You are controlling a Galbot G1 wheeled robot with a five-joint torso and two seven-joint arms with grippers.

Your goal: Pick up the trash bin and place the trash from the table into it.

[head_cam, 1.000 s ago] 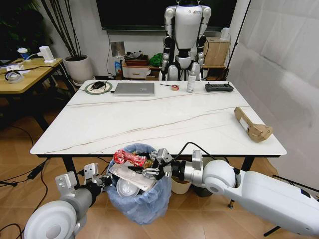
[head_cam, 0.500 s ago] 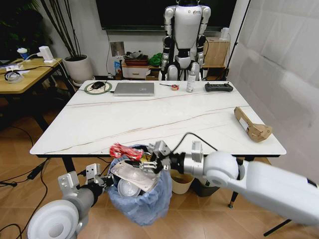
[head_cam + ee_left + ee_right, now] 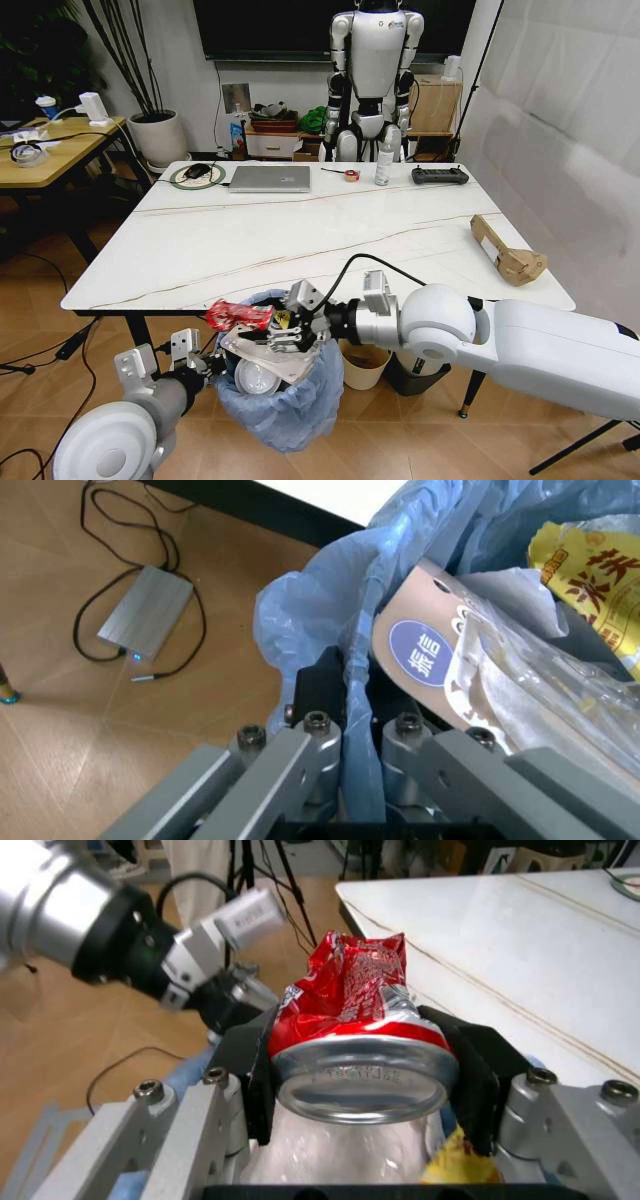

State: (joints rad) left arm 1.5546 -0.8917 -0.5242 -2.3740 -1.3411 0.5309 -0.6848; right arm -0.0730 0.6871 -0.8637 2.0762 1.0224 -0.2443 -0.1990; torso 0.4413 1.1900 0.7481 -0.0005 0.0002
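Crushed red can [image 3: 352,1016], long axis reaching out from the closed jaws of the right gripper [image 3: 283,325], directly above the mouth of the trash bin [image 3: 290,405], rim of that bin pinched in the closed jaws of the left gripper [image 3: 355,739], below the near edge of the bench [image 3: 300,240].

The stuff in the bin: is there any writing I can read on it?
"振信", white on a blue circle, on the tan package.
Red characters on the yellow wrapper: cut off, not readable.
Embossed text on the crushed red can in the right gripper: too blurred.
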